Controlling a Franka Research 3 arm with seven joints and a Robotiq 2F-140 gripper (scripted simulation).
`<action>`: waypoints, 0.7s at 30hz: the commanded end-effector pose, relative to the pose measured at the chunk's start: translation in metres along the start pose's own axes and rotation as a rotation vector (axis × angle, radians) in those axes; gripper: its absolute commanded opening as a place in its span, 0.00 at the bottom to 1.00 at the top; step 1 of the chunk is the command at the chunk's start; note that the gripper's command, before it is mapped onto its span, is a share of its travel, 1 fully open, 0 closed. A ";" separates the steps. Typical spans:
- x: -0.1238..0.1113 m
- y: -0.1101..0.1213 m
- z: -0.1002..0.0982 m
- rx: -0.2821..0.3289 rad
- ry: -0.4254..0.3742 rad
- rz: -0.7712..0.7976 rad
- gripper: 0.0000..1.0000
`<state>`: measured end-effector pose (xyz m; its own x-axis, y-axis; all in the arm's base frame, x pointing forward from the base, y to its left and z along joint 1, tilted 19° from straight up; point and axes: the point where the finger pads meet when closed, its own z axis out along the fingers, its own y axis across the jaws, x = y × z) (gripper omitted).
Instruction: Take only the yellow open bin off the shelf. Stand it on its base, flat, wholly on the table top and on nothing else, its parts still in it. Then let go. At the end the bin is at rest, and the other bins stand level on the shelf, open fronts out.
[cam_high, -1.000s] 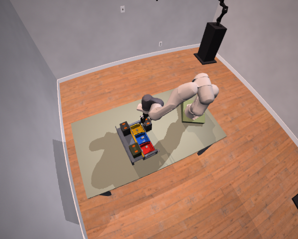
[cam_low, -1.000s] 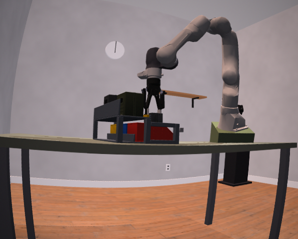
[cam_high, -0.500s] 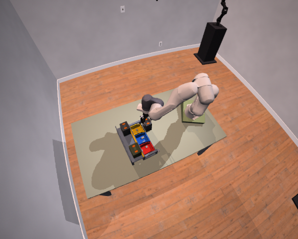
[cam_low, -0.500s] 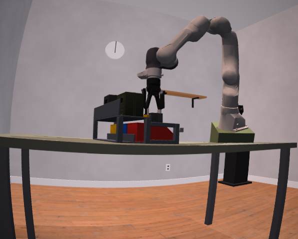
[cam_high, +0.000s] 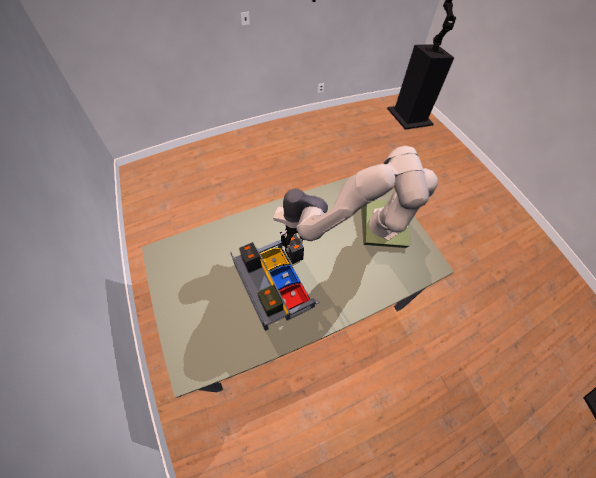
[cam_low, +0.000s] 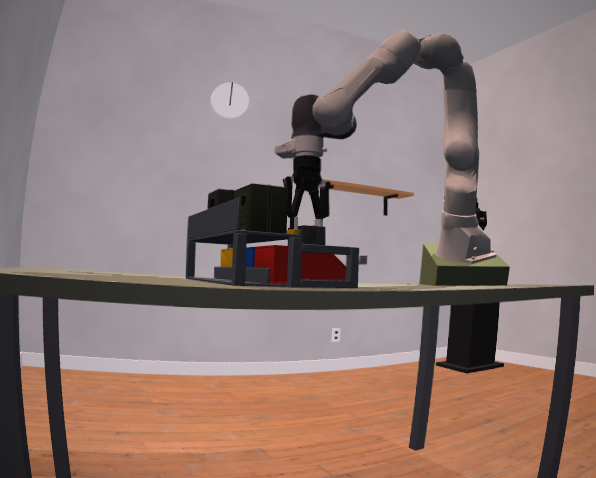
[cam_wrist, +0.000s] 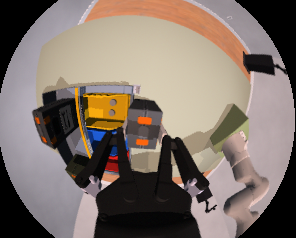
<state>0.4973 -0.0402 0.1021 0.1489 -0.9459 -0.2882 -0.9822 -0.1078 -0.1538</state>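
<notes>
The yellow open bin (cam_high: 277, 259) stands at the far end of the grey shelf's (cam_high: 272, 285) lower level, beside the blue bin (cam_high: 281, 277) and the red bin (cam_high: 294, 296). It also shows in the wrist view (cam_wrist: 107, 108). Small grey parts lie in the bins. A dark box with orange marks (cam_high: 295, 248) stands right beside the yellow bin's outer side; it also shows in the wrist view (cam_wrist: 143, 129). My gripper (cam_low: 306, 222) points straight down over that spot. Its fingers are open at the top of the dark box, next to the yellow bin's wall.
Two more dark boxes with orange marks (cam_high: 248, 256) (cam_high: 270, 300) stand on the shelf's upper level. The arm's green base block (cam_high: 386, 227) is at the table's far right. A wooden wall shelf (cam_low: 370, 190) hangs behind the gripper.
</notes>
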 end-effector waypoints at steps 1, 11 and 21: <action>0.004 -0.007 -0.007 0.016 0.013 0.001 0.00; 0.004 -0.007 -0.007 0.016 0.013 0.001 0.00; -0.016 0.002 0.000 0.007 0.005 0.001 0.00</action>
<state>0.4942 -0.0370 0.1015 0.1464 -0.9460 -0.2892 -0.9827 -0.1057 -0.1518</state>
